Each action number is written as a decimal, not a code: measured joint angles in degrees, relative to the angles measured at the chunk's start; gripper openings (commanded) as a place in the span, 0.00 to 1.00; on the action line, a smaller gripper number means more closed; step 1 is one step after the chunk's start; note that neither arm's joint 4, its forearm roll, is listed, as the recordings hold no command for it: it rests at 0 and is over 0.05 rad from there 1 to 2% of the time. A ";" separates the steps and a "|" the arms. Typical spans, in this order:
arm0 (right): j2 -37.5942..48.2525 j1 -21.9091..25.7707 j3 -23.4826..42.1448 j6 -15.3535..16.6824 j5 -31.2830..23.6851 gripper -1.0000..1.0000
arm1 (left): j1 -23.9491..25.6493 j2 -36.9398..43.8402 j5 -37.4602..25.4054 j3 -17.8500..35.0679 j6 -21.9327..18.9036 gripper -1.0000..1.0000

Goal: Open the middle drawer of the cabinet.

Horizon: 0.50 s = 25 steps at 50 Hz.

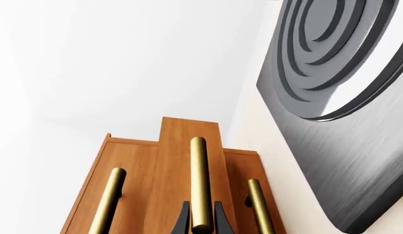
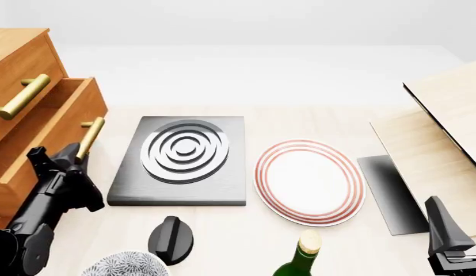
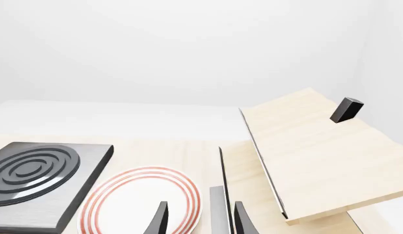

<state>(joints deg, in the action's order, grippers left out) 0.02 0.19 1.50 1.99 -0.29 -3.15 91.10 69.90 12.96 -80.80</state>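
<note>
While the left hand (image 1: 201, 219) pinches the brass handle (image 2: 90, 138) of the middle drawer (image 2: 49, 123), already jutting from the cabinet (image 2: 23, 63) at the worktop's left, an off-axis pull could slip it free; the right hand (image 3: 201, 217) idles spread.

no readable text, labels, numbers or signs on anything.
</note>
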 measured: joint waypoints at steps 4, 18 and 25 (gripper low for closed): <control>0.00 0.00 0.00 0.00 0.00 1.00 | 0.22 -0.02 0.00 -0.01 0.00 0.00; 0.00 0.00 0.00 0.00 0.00 1.00 | 1.48 -0.03 0.00 -0.09 0.02 0.00; 0.00 0.00 0.00 0.00 0.00 1.00 | 1.90 0.04 0.00 -0.11 0.10 0.00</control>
<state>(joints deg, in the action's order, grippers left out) 0.02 0.19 1.50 2.00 -0.29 -1.26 91.15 69.90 12.84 -80.70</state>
